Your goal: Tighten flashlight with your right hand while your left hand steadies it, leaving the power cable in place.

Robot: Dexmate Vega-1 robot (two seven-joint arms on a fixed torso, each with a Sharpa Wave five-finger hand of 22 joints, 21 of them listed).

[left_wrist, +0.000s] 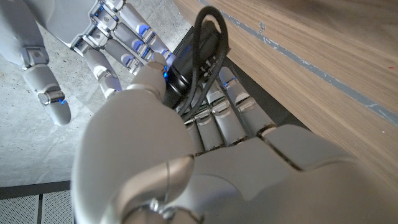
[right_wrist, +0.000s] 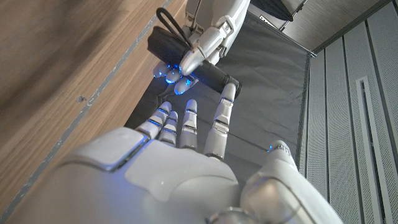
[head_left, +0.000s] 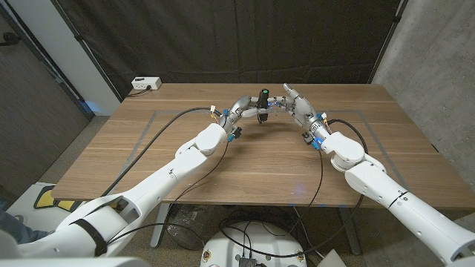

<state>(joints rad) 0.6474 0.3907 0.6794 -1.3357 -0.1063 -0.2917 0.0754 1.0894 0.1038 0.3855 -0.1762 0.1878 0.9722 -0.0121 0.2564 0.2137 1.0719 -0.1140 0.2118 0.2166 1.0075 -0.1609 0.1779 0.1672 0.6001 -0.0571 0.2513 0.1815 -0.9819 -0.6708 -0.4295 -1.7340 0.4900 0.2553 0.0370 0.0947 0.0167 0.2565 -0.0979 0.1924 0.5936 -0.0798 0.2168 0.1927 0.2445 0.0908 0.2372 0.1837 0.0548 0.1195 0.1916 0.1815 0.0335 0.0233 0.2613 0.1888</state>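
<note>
The black flashlight (head_left: 263, 99) stands nearly upright above the far middle of the table. My left hand (head_left: 242, 109) grips its body from the left; in the left wrist view the fingers wrap the flashlight (left_wrist: 186, 71), and a black strap loop (left_wrist: 208, 34) hangs off it. My right hand (head_left: 292, 103) is close on the flashlight's right side with its fingers (right_wrist: 186, 121) stretched out and apart. Their tips reach toward the flashlight (right_wrist: 214, 76) and nothing is clasped in them. The right hand (left_wrist: 109, 37) also shows beside the flashlight in the left wrist view.
A white power strip (head_left: 146, 84) with its cable lies at the table's far left corner. Grey tape lines (head_left: 148, 130) mark a rectangle on the wooden table (head_left: 245, 170). A dark curtain hangs behind the table.
</note>
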